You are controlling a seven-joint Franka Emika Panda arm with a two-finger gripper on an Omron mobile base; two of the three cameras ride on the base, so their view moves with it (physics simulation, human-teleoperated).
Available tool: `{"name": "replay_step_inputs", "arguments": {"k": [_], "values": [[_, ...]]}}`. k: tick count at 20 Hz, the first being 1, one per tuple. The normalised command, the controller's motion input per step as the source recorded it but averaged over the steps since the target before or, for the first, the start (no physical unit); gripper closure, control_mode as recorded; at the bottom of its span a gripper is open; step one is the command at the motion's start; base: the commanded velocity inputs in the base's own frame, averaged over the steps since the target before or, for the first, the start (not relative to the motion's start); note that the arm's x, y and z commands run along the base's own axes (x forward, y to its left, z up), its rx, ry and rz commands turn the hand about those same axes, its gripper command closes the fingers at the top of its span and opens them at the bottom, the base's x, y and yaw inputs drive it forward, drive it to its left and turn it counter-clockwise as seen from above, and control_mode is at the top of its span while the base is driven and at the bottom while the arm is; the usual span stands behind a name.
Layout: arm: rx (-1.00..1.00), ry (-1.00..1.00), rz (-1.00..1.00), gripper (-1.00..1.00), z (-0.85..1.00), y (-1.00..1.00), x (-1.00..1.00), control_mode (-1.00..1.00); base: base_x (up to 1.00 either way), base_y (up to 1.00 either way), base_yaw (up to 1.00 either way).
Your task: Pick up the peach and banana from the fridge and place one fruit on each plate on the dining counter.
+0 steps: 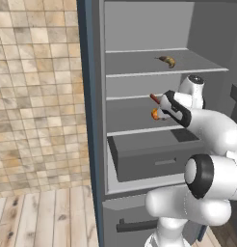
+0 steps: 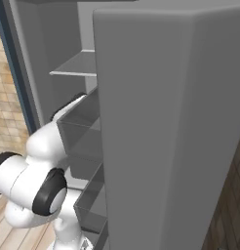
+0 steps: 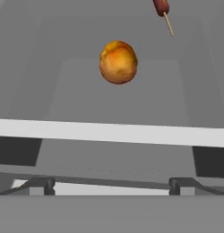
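The gripper [image 3: 111, 184] is seen spread wide with nothing between its tips, held at the front edge of a middle shelf [image 3: 109, 133] inside the open fridge [image 1: 96, 96]. In the hand view the peach [image 3: 118, 62] is found at twelve o'clock from the gripper, resting apart from it further back on that shelf, with a small red-brown sausage on a stick [image 3: 162, 10] at one o'clock beyond it. The banana [image 1: 166, 61] is seen lying on the shelf above, at twelve o'clock from the peach in the left base view.
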Motion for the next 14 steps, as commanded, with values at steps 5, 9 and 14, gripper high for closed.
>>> {"name": "replay_step_inputs", "arguments": {"k": [5,9,14], "values": [[0.00,-0.01,0.00,-1.00,-0.15,0.00,0.27,-1.00,0.00,0.00,0.00],[0.00,0.00,0.00,-1.00,-0.06,0.00,0.34,-1.00,0.00,0.00,0.00],[0.00,0.00,0.00,-1.00,-0.05,0.00,0.39,-1.00,0.00,0.00,0.00]]}}
